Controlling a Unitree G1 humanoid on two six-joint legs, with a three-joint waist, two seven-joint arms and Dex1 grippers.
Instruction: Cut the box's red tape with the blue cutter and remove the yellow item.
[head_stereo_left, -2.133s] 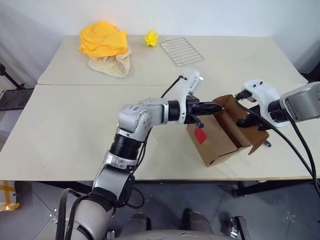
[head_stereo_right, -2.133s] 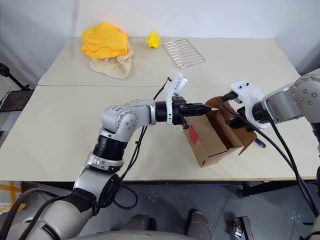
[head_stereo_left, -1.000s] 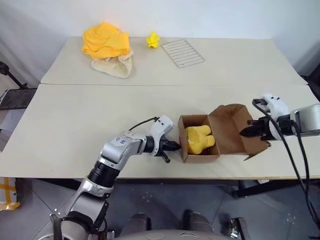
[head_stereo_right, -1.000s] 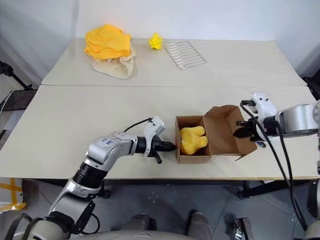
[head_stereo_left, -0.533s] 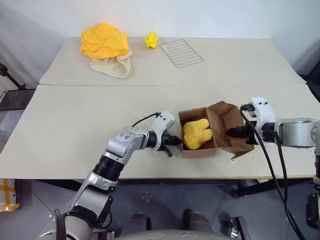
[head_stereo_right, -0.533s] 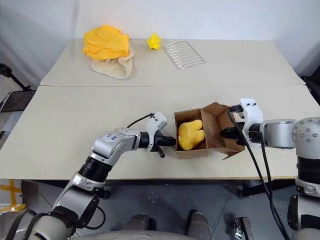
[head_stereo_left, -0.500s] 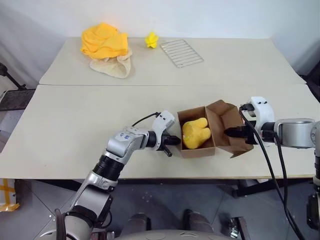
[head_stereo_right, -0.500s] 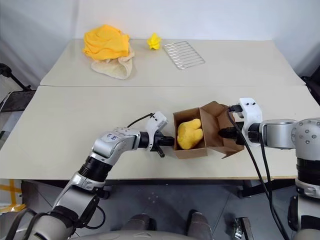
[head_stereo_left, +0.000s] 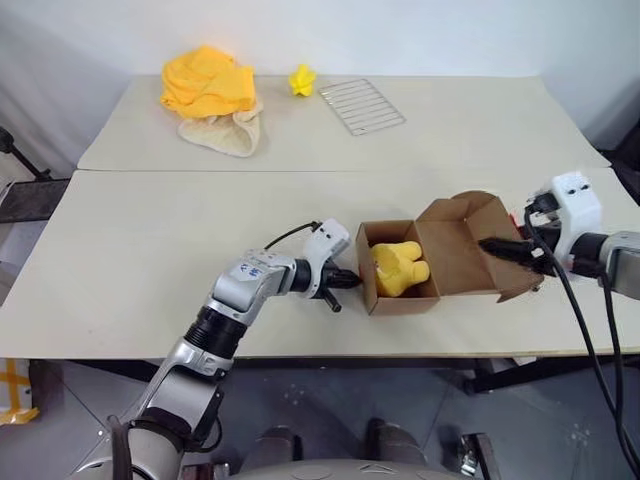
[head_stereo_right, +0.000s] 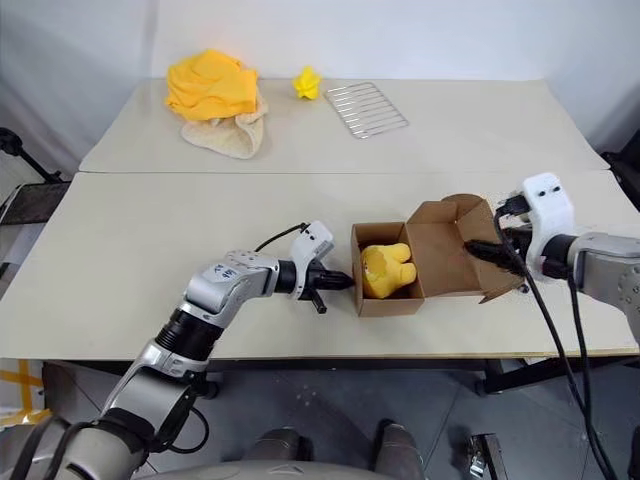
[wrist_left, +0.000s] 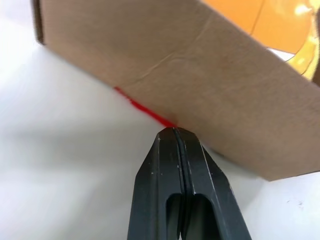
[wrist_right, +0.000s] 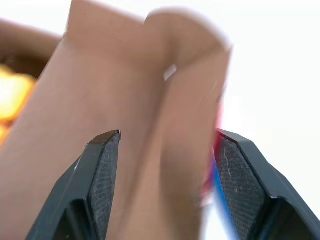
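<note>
box (head_stereo_left: 420, 268) open near desk (head_stereo_left: 150, 250) front edge, yellow item (head_stereo_left: 398, 270) inside | left gripper (head_stereo_left: 352, 281) pressed together, tips against box's side wall by red tape (wrist_left: 142, 107) | right gripper (wrist_right: 165, 150) spread astride open flap | risk: flap springs shut or box slides, since nothing pins it

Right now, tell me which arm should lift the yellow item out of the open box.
Left. The right gripper is open astride the box's folded-back flap, not free to reach the yellow item. The left gripper is shut, its tips against the box's outer wall.
</note>
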